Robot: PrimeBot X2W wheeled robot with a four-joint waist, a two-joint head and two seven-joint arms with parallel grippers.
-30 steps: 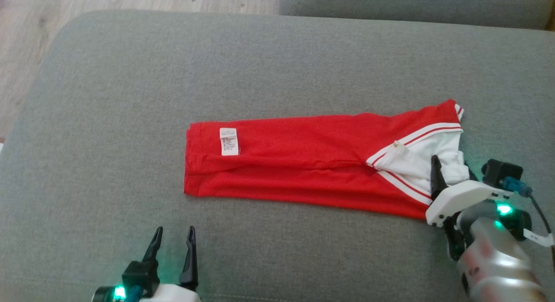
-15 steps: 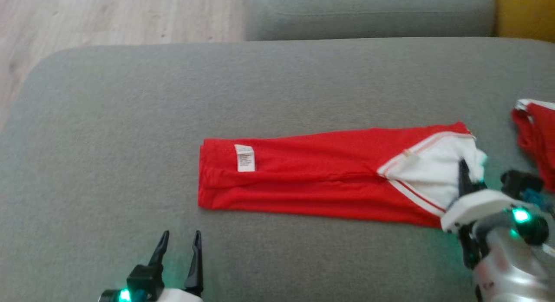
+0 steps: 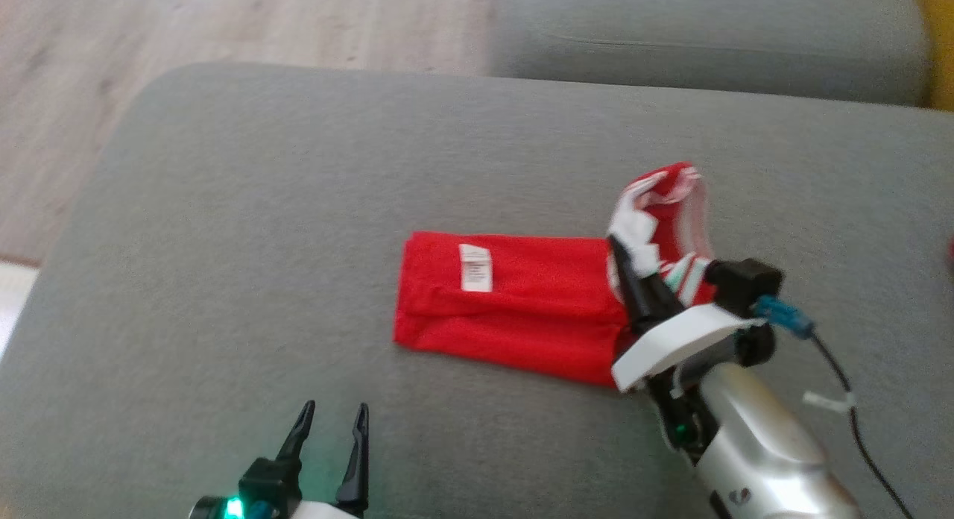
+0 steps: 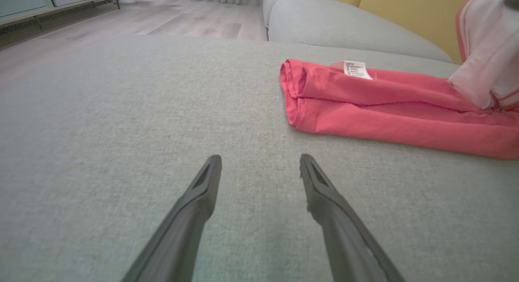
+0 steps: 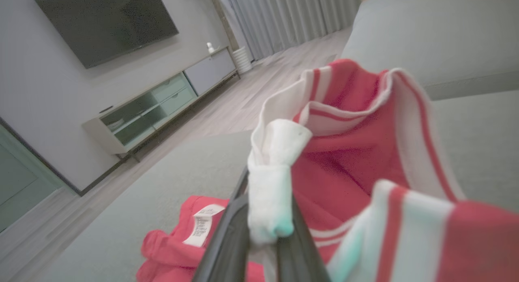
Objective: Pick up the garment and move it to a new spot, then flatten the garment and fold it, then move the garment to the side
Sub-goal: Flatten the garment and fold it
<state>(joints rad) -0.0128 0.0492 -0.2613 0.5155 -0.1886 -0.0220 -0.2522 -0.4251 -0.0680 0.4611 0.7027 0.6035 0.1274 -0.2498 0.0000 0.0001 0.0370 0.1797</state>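
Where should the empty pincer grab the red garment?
Probably the folded end of the garment, by the white label, coming low over the cushion from the robot's left. That thick edge lies free, facing the open left pincer; the right pincer holds the striped end up.

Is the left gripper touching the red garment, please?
No, the left gripper stands open over bare sofa, apart from the garment.
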